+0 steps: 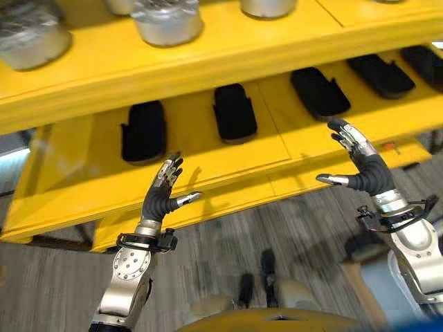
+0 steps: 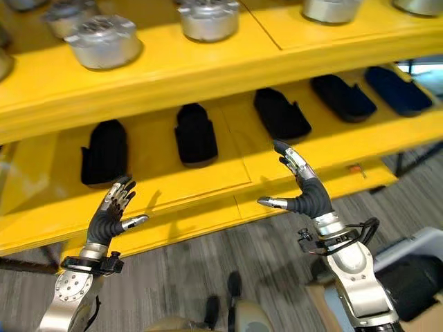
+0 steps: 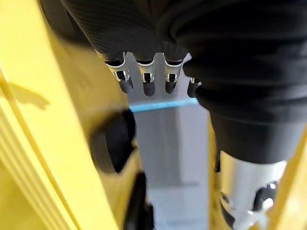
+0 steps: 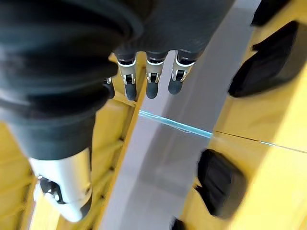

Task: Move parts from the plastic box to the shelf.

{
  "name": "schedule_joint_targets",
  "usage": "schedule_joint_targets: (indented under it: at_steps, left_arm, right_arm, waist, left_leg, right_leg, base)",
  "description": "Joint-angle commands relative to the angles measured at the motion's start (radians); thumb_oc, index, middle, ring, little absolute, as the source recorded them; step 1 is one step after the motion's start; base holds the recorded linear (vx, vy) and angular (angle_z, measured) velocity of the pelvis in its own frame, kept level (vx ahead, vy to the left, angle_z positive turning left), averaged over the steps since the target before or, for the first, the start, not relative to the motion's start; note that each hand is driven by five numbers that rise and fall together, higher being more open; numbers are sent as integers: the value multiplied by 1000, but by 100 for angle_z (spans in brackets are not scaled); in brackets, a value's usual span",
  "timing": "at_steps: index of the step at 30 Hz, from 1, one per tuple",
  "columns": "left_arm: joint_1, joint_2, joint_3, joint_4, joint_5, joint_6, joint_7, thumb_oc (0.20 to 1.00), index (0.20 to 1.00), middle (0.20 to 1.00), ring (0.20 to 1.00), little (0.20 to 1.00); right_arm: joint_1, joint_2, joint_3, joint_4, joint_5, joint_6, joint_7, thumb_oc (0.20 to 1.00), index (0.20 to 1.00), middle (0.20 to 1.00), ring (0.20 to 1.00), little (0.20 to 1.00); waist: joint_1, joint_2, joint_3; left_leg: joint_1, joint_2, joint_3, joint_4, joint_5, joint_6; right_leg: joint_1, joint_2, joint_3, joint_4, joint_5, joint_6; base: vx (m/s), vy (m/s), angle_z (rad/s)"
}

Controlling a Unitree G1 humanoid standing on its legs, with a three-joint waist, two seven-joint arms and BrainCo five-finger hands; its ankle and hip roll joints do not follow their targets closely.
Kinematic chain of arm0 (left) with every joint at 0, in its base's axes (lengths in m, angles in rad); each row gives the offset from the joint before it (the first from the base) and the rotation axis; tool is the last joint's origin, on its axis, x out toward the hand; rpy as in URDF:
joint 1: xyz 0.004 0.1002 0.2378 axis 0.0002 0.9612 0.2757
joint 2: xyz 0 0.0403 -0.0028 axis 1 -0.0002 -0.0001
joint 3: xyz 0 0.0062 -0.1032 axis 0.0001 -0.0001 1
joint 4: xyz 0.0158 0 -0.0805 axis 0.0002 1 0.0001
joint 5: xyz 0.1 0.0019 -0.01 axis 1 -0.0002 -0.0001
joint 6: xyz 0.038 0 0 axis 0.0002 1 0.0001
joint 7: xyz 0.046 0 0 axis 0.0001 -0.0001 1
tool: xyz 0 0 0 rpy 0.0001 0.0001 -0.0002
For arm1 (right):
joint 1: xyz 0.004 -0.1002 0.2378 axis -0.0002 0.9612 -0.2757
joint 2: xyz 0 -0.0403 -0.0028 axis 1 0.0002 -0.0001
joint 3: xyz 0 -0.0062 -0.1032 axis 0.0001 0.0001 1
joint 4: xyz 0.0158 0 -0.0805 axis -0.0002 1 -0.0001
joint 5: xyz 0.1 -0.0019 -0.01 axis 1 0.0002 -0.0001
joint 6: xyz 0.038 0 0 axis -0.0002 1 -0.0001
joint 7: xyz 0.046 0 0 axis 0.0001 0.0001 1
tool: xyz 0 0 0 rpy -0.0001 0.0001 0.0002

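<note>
A yellow shelf [image 1: 228,52] stands before me with at least three levels. Round silver metal parts [image 1: 166,21] sit on its upper level. Several black parts [image 1: 234,112] lie in a row on the level below [image 1: 208,162]. My left hand [image 1: 163,194] is raised in front of that level's front edge, fingers straight and spread, holding nothing. My right hand [image 1: 363,169] is up at the right, close under a black part [image 1: 319,92], also open and empty. The left wrist view shows straight fingers [image 3: 146,79], and the right wrist view shows the same for its fingers [image 4: 152,76].
Grey carpeted floor [image 1: 291,235] lies below the shelf's front edge. A pale object with dark contents [image 2: 415,270] stands on the floor at the lower right. Black parts [image 4: 220,184] on yellow board show past my right hand.
</note>
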Motion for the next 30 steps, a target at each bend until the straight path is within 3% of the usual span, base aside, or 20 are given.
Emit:
schedule_joint_targets:
  at_steps: [1, 4, 8, 11, 12, 13, 14, 16, 20, 21, 22, 23, 25, 27, 30]
  left_arm:
    - [-16, 55, 21, -40, 55, -66, 11, 1000, 1000, 1000, 1000, 1000]
    - [-19, 63, 22, -42, 59, -70, 16, 1000, 1000, 1000, 1000, 1000]
    - [-50, 88, 15, -33, 62, -81, 59, 1000, 1000, 1000, 1000, 1000]
    - [-50, 88, 15, -32, 62, -81, 59, 1000, 1000, 1000, 1000, 1000]
    - [-78, 114, 14, -36, 74, -80, 97, 1000, 1000, 1000, 1000, 1000]
    - [-84, 124, 32, -44, 87, -81, 122, 1000, 1000, 1000, 1000, 1000]
    - [-83, 125, 36, -47, 86, -81, 130, 1000, 1000, 1000, 1000, 1000]
    - [-85, 123, 34, -44, 86, -79, 140, 1000, 1000, 1000, 1000, 1000]
    - [-84, 115, 37, -44, 86, -75, 155, 1000, 1000, 1000, 1000, 1000]
    - [-84, 115, 37, -44, 86, -75, 155, 1000, 1000, 1000, 1000, 1000]
    - [-86, 111, 29, -33, 95, -75, 157, 1000, 1000, 1000, 1000, 1000]
    - [-85, 101, 26, -20, 97, -74, 156, 1000, 1000, 1000, 1000, 1000]
    - [-76, 94, 25, -19, 95, -72, 153, 1000, 1000, 1000, 1000, 1000]
    - [-81, 79, 21, -9, 65, -76, 146, 1000, 1000, 1000, 1000, 1000]
    - [-89, 69, 17, -6, 56, -76, 146, 1000, 1000, 1000, 1000, 1000]
  right_arm:
    - [-44, 21, 8, -30, 49, -56, -9, 1000, 1000, 1000, 1000, 1000]
    - [-43, 29, 13, -32, 56, -52, -9, 1000, 1000, 1000, 1000, 1000]
    - [-83, 41, 68, -29, 42, -41, -22, 1000, 1000, 1000, 1000, 1000]
    - [-83, 41, 68, -29, 42, -41, -22, 1000, 1000, 1000, 1000, 1000]
    - [-150, 63, 125, -29, 15, -36, -45, 1000, 1000, 1000, 1000, 1000]
    - [-208, 89, 157, -14, 1, -34, -65, 1000, 1000, 1000, 1000, 1000]
    - [-219, 93, 163, -8, -13, -31, -71, 1000, 1000, 1000, 1000, 1000]
    - [-238, 94, 172, 6, -32, -22, -80, 1000, 1000, 1000, 1000, 1000]
    - [-242, 93, 160, 10, -55, -10, -96, 1000, 1000, 1000, 1000, 1000]
    - [-242, 93, 160, 10, -55, -10, -96, 1000, 1000, 1000, 1000, 1000]
    - [-219, 93, 142, 0, -55, -10, -98, 1000, 1000, 1000, 1000, 1000]
    - [-203, 91, 131, -2, -49, -11, -96, 1000, 1000, 1000, 1000, 1000]
    - [-194, 81, 124, -4, -43, -9, -92, 1000, 1000, 1000, 1000, 1000]
    - [-190, 58, 105, -7, -29, -16, -95, 1000, 1000, 1000, 1000, 1000]
    - [-186, 47, 94, -2, -21, -24, -103, 1000, 1000, 1000, 1000, 1000]
  waist:
    - [-12, -17, -90]
    - [-15, -20, -99]
    - [-18, -25, -72]
    - [-16, -25, -72]
    - [-13, -8, -16]
    - [40, 13, -3]
    - [42, 18, -5]
    - [40, 19, -1]
    - [40, 6, 1]
    - [40, 7, 2]
    - [26, -14, -7]
    - [26, -31, -27]
    - [23, -32, -40]
    - [-1, -18, -54]
    - [-24, -3, -56]
  left_leg:
    - [-158, 24, -31, 55, 47, -86]
    - [-147, 34, 0, 47, 42, -81]
    - [-135, 47, 88, 79, -10, -57]
    - [-135, 47, 89, 79, -11, -57]
    - [-136, 81, 158, 119, -45, -44]
    - [-133, 133, 242, 140, -71, -61]
    - [-126, 150, 269, 138, -70, -65]
    - [-103, 164, 295, 132, -74, -71]
    - [-84, 171, 343, 138, -96, -87]
    - [-83, 171, 343, 139, -97, -87]
    - [-87, 174, 338, 146, -102, -99]
    - [-76, 179, 349, 128, -96, -114]
    - [-63, 189, 350, 115, -87, -123]
    - [-58, 253, 357, 106, -57, -163]
    - [-41, 310, 373, 86, -27, -194]
  right_leg:
    - [193, -52, -6, -116, -35, 53]
    - [190, -55, 12, -113, -35, 56]
    - [139, -59, 111, -34, -46, 70]
    - [138, -59, 113, -34, -46, 70]
    - [71, -88, 29, 89, -62, 98]
    - [70, -215, -171, 140, -92, 96]
    - [76, -267, -227, 138, -71, 93]
    - [78, -327, -255, 128, -27, 106]
    - [97, -462, -296, 39, 133, 175]
    - [99, -462, -296, 38, 133, 175]
    - [125, -451, -255, 7, 134, 184]
    - [134, -439, -264, -29, 128, 199]
    - [139, -424, -265, -41, 130, 200]
    - [144, -367, -261, -57, 89, 181]
    - [152, -303, -245, -79, 40, 157]
  base:
    - [20, 96, -56]
    - [53, 78, -52]
    - [29, 100, -69]
    - [-24, 47, -80]
    - [-128, 64, -53]
    - [-129, 43, -39]
    - [0, -41, -215]
    - [37, -52, -280]
    - [42, -118, -52]
    - [67, -194, -51]
    - [105, -261, -10]
    - [108, -262, 19]
    - [103, -238, -34]
    - [90, -354, -35]
    - [52, -268, -27]
